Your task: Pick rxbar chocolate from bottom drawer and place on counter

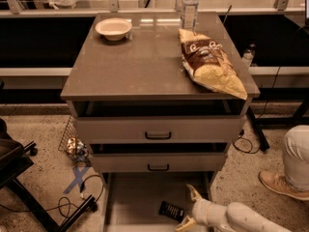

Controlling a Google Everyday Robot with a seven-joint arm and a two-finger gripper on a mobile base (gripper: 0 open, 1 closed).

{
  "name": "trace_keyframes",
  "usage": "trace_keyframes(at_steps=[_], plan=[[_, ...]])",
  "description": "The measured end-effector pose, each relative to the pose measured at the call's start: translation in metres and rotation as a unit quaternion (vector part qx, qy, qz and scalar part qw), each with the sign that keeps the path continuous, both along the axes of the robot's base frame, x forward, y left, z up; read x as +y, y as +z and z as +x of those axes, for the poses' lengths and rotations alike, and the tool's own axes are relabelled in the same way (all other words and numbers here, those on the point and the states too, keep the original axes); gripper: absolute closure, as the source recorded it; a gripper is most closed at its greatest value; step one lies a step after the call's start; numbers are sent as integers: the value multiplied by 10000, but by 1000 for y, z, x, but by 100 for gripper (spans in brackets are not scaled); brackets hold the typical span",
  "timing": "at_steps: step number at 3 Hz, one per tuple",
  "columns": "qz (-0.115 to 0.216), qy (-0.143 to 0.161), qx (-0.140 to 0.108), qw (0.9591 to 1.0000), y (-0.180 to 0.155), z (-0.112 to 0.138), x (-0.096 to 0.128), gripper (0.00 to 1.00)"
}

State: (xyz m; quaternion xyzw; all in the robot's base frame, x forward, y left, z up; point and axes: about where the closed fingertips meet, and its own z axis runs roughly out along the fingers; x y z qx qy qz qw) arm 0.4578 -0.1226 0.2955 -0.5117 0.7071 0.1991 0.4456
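Tabletop (145, 66), left rear: one pale bowl (113, 29). Below, the bottom drawer (128, 202) stands pulled out, its floor plain and pale. On that floor, right of centre, lies the rxbar chocolate (171, 210) — a small flat bar in a near-black wrapper, lying flat and angled, lettering too fine to read. Just right of it is my hand (187, 208), low in the drawer, fingers spread wide — one raised above the bar's right end, one beside its lower corner. It holds nothing; contact with the wrapper cannot be confirmed. Tabletop, right side: water bottle (189, 6) and brown-and-yellow chip bag (210, 62).
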Motion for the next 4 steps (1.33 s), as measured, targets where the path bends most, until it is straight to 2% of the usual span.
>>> trace_keyframes(at_steps=[1, 2, 3, 4], plan=[[-855, 133, 419, 9954, -67, 17, 23, 0], [-1200, 235, 663, 9903, -101, 25, 33, 0], [-1330, 244, 896, 9868, -135, 33, 37, 0], [-1343, 193, 986, 9858, -149, 36, 34, 0]])
